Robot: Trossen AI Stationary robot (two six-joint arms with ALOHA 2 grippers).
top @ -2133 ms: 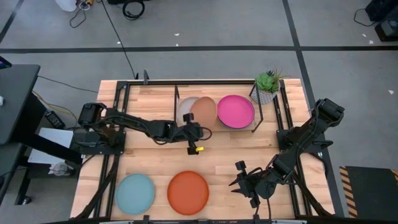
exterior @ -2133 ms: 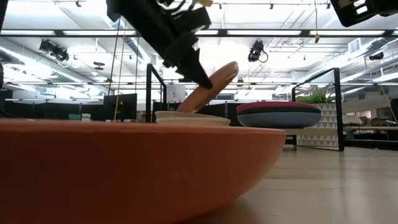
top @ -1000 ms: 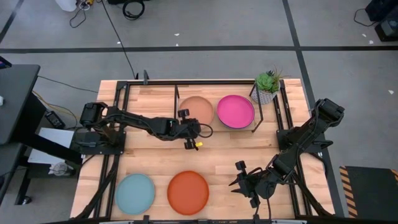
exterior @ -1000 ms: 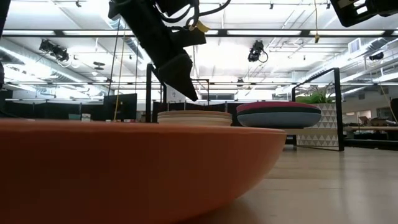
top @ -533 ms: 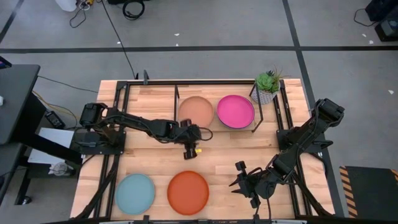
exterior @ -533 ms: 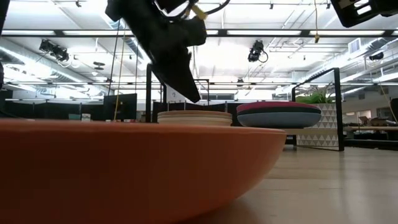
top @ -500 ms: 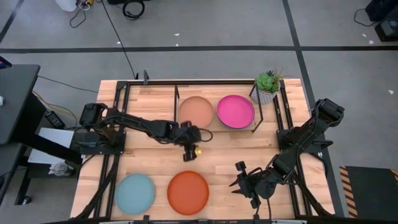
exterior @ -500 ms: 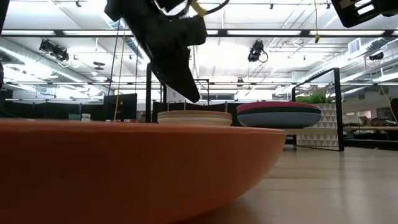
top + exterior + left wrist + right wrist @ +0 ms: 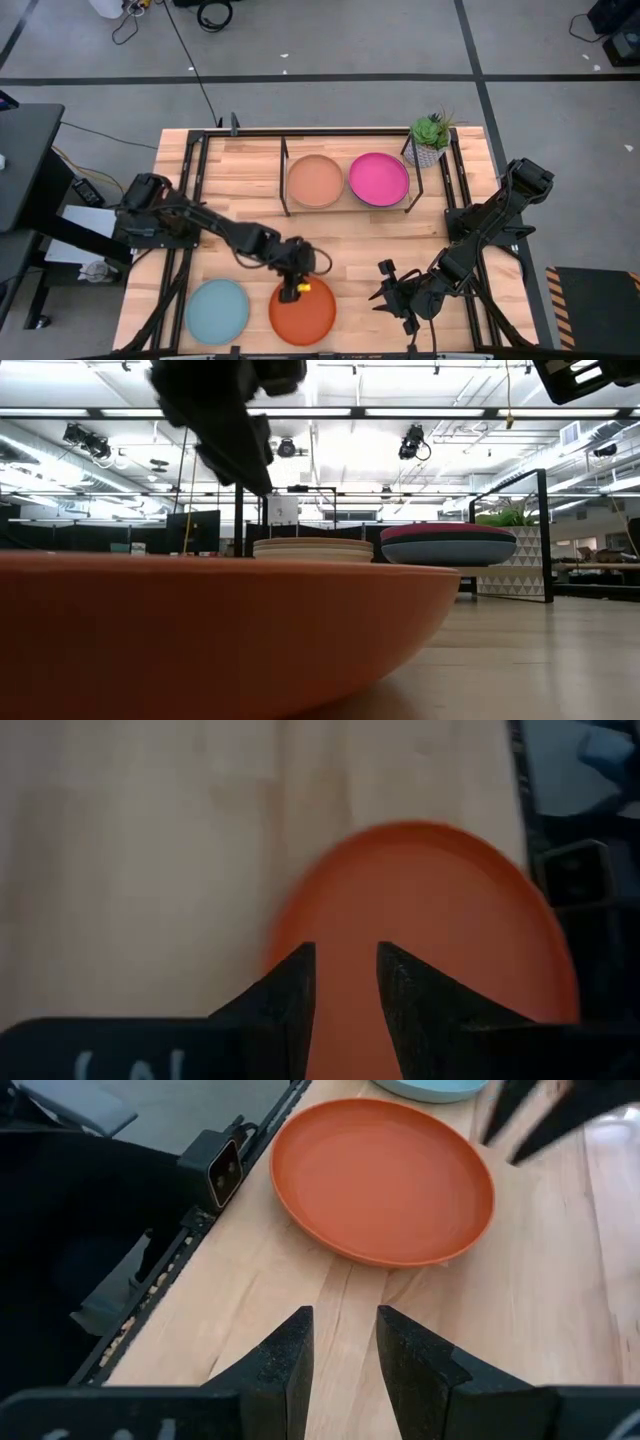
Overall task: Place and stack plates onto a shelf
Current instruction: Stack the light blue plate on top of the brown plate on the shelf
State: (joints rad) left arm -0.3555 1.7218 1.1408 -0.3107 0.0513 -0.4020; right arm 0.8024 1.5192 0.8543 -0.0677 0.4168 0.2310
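The orange plate (image 9: pixel 305 315) lies flat on the table near its near edge, filling the foreground of the low view (image 9: pixel 200 630). My left gripper (image 9: pixel 293 290) hangs open just above its far rim, and the left wrist view shows the plate (image 9: pixel 430 910) beneath the fingers (image 9: pixel 345 965). The light aqua plate (image 9: pixel 217 310) lies to its left. On the shelf (image 9: pixel 283 180) a peach plate (image 9: pixel 316 181) tops one stack (image 9: pixel 312 548) and a magenta plate (image 9: pixel 378 179) tops the other. My right gripper (image 9: pixel 378 292) waits open, low, right of the orange plate (image 9: pixel 380 1170).
A potted plant (image 9: pixel 430 140) stands at the shelf's right end. Black frame rails (image 9: pixel 190 200) run along the table's left and right sides. Bare wood (image 9: pixel 350 235) lies between the shelf and the two near plates.
My left gripper has moved from just in front of the shelf toward the table's near edge and down, and now hangs over the orange plate's far rim. The peach plate, earlier tilted in that gripper, now lies flat on its stack.
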